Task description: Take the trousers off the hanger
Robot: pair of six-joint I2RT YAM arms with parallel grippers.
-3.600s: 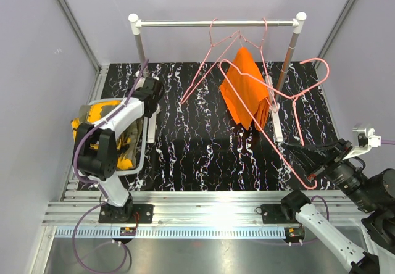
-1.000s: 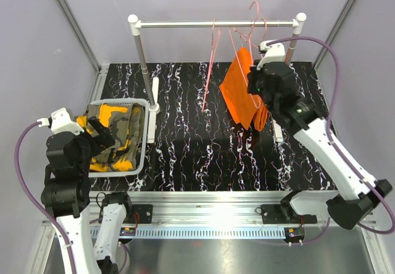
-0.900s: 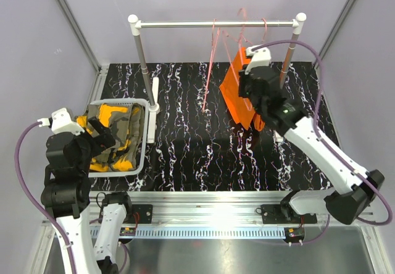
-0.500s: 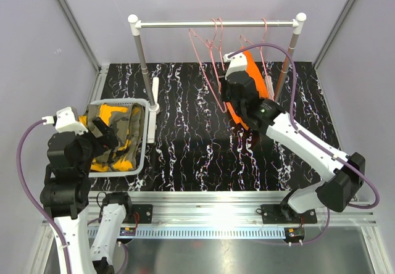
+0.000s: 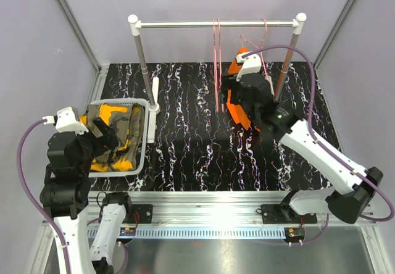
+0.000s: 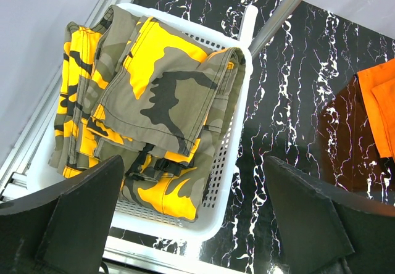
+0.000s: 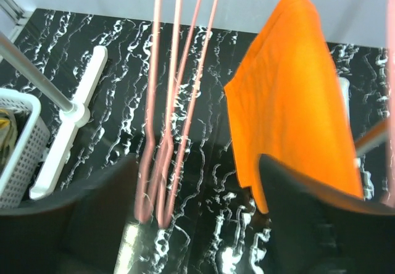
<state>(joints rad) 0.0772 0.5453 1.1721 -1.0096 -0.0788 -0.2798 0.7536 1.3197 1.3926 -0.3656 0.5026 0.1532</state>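
Observation:
The orange trousers (image 5: 239, 118) hang folded over a pink hanger on the rail (image 5: 185, 23), mostly hidden behind my right wrist in the top view. My right gripper (image 5: 237, 104) hovers in front of them, open and holding nothing. In the right wrist view the trousers (image 7: 290, 101) fill the upper right, reaching down to the right finger, and the gripper (image 7: 197, 224) is apart from the cloth. My left gripper (image 5: 105, 137) is raised over the basket, open and empty (image 6: 197, 224).
Empty pink hangers (image 5: 217, 58) hang straight on the rail just left of the trousers (image 7: 166, 132). A white basket (image 6: 222, 181) at the left holds yellow camouflage trousers (image 6: 154, 95). The rack's posts and white feet (image 7: 74, 113) stand on the black marbled table.
My right arm swung up from the near right to the rail, then shifted slightly right. The swinging empty hangers have settled straight. My left arm pulled back from the basket and is now still.

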